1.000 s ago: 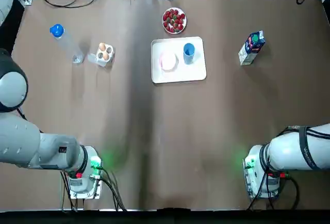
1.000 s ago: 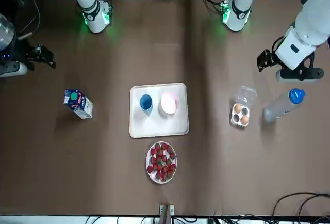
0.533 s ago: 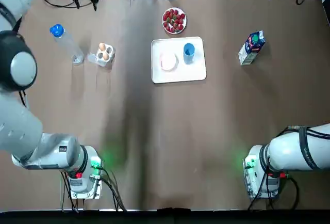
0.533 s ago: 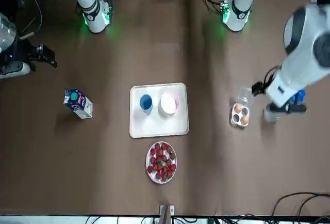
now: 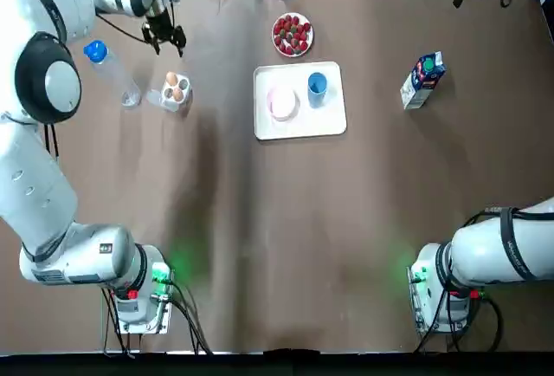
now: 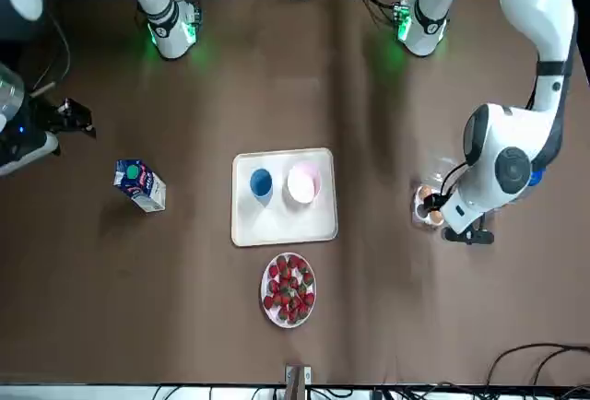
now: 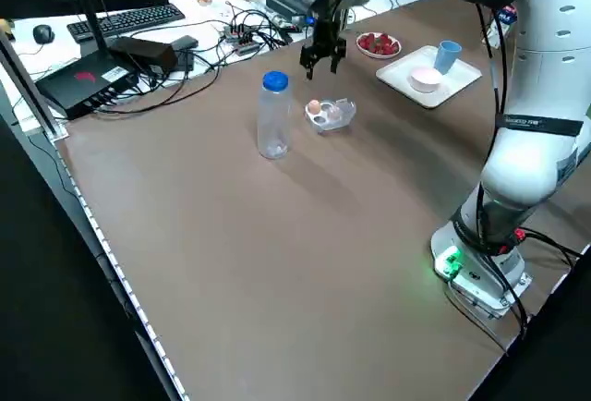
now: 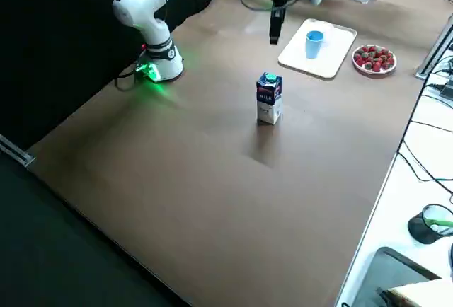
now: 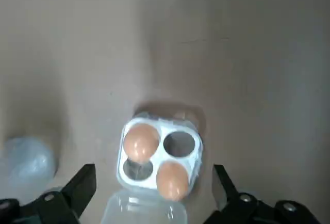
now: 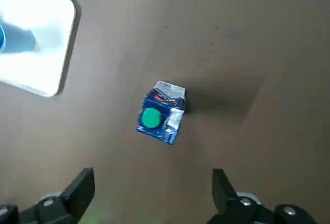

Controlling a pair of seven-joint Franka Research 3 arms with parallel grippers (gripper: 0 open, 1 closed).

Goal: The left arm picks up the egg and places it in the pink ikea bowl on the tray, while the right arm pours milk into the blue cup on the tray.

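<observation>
Two brown eggs point(image 9: 140, 140), clear four-cup carton point(image 9: 179, 143)

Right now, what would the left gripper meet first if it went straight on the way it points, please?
Probably the egg carton holding two eggs, which sits centred between the fingers of the open left gripper in its wrist view; depth is unclear.

Bright, even overhead light; the milk carton point(image 10: 160, 113) throws a soft shadow.

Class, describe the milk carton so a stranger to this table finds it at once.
Start at the white tray mid-table. To the robot's right of it, standing alone, is the milk carton. It is the only box: blue and white, with a green cap.
</observation>
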